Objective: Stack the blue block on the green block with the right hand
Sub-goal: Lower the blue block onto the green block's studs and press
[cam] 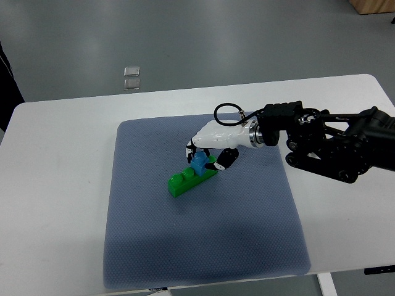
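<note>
A long green block (pixel 188 180) with round studs on top is laid flat near the middle of a grey-blue mat (pixel 154 246), slanted so that its left end sits nearer the mat's front edge. 2 studs are left uncovered at that left end. A small blue block (pixel 199 163) is seated on the green block's right half, above the mat's centre.

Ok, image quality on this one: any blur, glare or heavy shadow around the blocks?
Top view: sharp overall, lighting even and diffuse; the right hand casts only a soft shadow on the grey mat beside the blue block and green block. The white table is bright but not blown out. The fingers' contact with the blue block is small and partly hidden.
</note>
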Action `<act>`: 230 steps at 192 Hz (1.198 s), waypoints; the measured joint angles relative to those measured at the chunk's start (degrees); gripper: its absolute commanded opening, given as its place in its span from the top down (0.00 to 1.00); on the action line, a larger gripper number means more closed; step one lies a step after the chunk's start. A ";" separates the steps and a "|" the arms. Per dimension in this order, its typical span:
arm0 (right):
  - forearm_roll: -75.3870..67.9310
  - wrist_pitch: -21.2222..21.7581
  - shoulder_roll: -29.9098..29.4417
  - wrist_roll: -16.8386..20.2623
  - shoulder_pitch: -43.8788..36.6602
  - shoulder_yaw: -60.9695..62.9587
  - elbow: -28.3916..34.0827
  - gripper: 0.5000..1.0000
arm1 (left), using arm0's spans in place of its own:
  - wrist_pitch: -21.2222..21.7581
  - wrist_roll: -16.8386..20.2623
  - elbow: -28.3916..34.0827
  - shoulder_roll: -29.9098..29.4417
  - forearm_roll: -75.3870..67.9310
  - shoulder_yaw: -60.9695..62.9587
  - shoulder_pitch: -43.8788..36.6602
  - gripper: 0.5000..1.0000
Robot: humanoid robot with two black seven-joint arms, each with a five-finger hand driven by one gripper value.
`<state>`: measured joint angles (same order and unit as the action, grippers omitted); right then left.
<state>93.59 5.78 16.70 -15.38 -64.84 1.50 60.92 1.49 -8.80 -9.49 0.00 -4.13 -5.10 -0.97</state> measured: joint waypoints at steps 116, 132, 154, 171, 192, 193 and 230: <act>0.49 -0.27 -1.76 0.08 0.48 -0.53 -0.73 1.00 | 0.00 0.00 0.00 0.00 0.00 0.00 0.00 0.00; 0.74 -0.27 -1.77 0.08 0.43 -0.72 -0.76 1.00 | 0.00 0.00 0.00 0.00 0.00 0.00 0.00 0.00; 0.95 -0.27 -1.77 0.08 0.39 -0.79 -0.80 1.00 | 0.00 0.00 0.00 0.00 0.00 0.00 0.00 0.00; 0.97 -0.25 -1.78 0.08 0.32 -0.80 -0.82 1.00 | 0.00 0.00 0.00 0.00 0.00 0.00 0.00 0.00; 0.98 -0.24 -1.77 0.08 0.20 -0.80 -0.83 1.00 | 0.00 0.00 0.00 0.00 0.00 0.00 0.00 0.00; 0.98 -0.24 -1.77 0.08 0.19 -0.80 -0.83 1.00 | 0.00 0.00 0.00 0.00 0.00 0.00 0.00 0.00; 0.99 -0.24 -1.77 0.08 0.07 -0.80 -0.83 0.92 | 0.00 0.00 0.00 0.00 0.00 0.00 0.00 0.00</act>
<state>94.58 5.54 14.93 -15.31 -64.77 0.70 60.08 1.49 -8.79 -9.49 0.00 -4.13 -5.10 -0.97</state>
